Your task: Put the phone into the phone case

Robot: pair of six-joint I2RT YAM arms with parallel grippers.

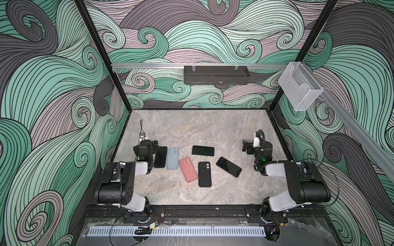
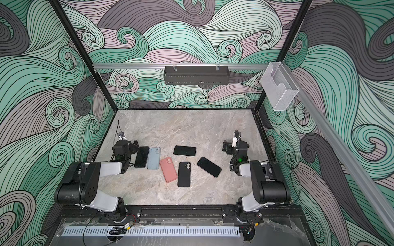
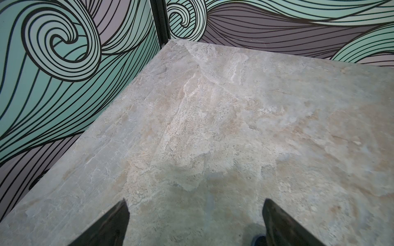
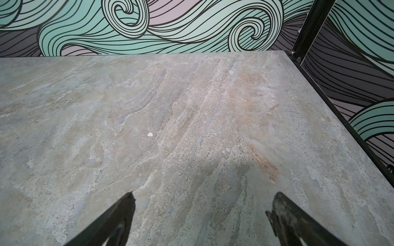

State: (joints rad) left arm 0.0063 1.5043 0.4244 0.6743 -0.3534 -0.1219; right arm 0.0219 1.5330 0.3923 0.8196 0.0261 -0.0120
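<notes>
Phones, three of them, all dark screens up on the marble-look tabletop (image 1: 191, 125), and nothing had been picked up! The left phone (image 1: 161, 156) lay lengthwise at the left, just beside the pale blue case (image 1: 172, 158), with the left arm's wrist overlapping its left edge in both top views. The far phone (image 1: 203, 150) sat crosswise near the middle, and the right phone (image 1: 228, 167) lay on a diagonal, apart from everything else. Nearer the front, the salmon-pink case (image 1: 188, 169) lay tilted, just beside the black case (image 1: 204, 174), and all three cases showed their camera cut-outs at the far end. Over to the left gripper (image 3: 195, 223): its jaws stood spread wide with only bare tabletop between them, pointing toward the far left corner. Same story for the right gripper (image 4: 202, 219), with its jaws gaping, nothing in them, aimed toward the far wall, and a small white fleck (image 4: 149, 134) on the tabletop out ahead. Both grippers hung at the outer sides of the table, the phones and cases between them.
</notes>
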